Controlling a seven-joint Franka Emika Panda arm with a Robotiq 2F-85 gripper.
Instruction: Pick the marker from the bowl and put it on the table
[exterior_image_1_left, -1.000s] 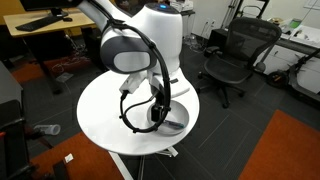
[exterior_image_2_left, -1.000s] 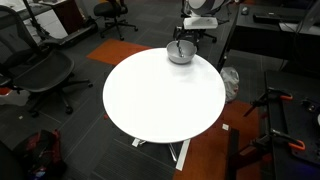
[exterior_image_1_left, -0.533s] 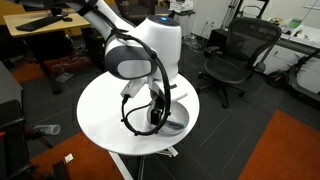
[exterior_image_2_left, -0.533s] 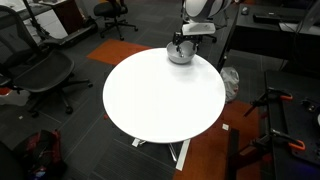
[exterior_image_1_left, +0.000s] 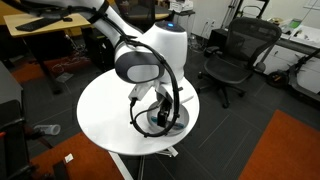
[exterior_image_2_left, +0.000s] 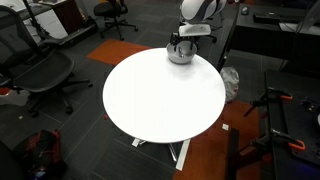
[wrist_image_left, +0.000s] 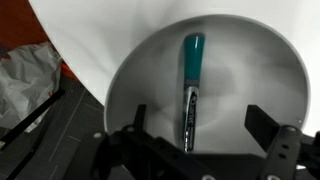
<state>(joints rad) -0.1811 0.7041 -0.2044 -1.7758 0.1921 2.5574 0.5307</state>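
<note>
Black fingers (wrist_image_left: 135, 122) of the Robotiq gripper (wrist_image_left: 200, 135) stand spread wide and hold nothing. In the wrist view one sits on each side of the marker (wrist_image_left: 190, 85), clear of it and apart from the bowl. The marker lies loose on the floor of the bowl (wrist_image_left: 265, 70), near its middle.

Its long axis runs from the bottom of the wrist view toward the top, roughly square to the line between the two fingertips. The teal end points away from the gripper and the darker part points toward it. Which end carries the cap cannot be told.

Judged from its build, the marker is light, stiff and smooth-barrelled. It is likely to roll or skid on the matte, curved surface if nudged off-centre. The best hold seems to be across the barrel near mid-length, closing squarely so it does not pivot between the pads. The bowl looks light enough to shift if a finger catches its wall.

In both exterior views the bowl (exterior_image_2_left: 180, 54) sits close to the edge of the round white table (exterior_image_2_left: 165, 100), on the side beneath the arm. The gripper (exterior_image_1_left: 160, 113) is lowered over it. Bare tabletop spreads from the bowl toward the opposite edge. An office chair (exterior_image_1_left: 238, 55) stands on the floor beyond.
</note>
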